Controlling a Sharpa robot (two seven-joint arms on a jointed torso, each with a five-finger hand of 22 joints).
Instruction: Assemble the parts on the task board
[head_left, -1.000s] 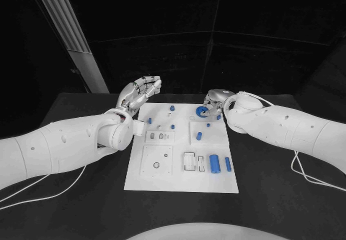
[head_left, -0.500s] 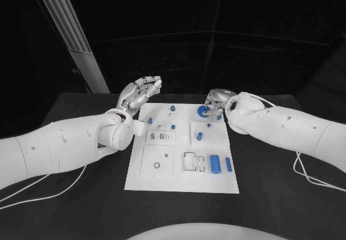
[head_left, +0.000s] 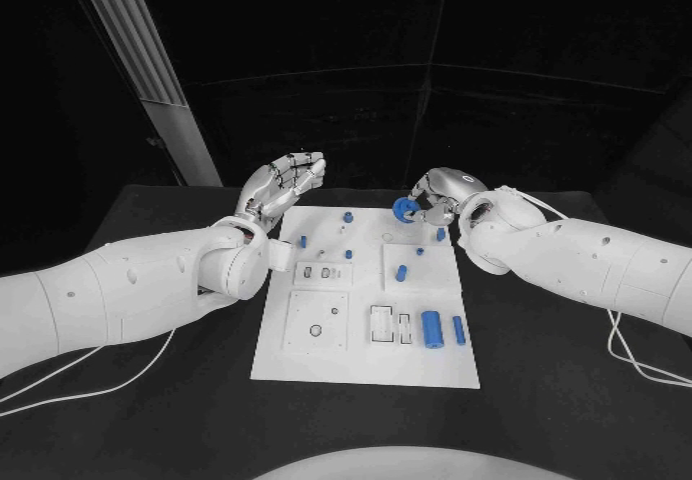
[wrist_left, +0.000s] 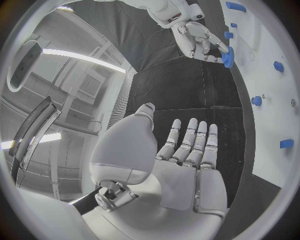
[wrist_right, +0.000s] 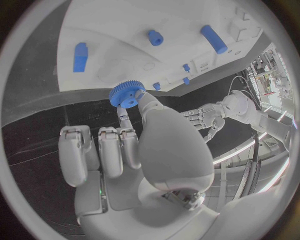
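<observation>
Task board (head_left: 361, 350) lies lengthwise away from the robot in the middle of the black table (head_left: 548, 400), bare table on both long sides and at the near end. Right hand (head_left: 440, 195) sits at the board's far right corner, pinching a blue gear (head_left: 405, 206) between thumb and a fingertip, other fingers curled beside it. The gear is off the board, above its far edge; its toothed rim and hub show in the right wrist view (wrist_right: 127, 94), with the flat face turned toward the camera. Left hand (head_left: 281, 183) is raised just off the far left corner, palm sideways, fingers apart and straight, holding nothing. Two blue cylinders (head_left: 428, 324) lie on the board's near right, long axes along the board's length. Small blue pegs (head_left: 346, 216) stand near the far end.
</observation>
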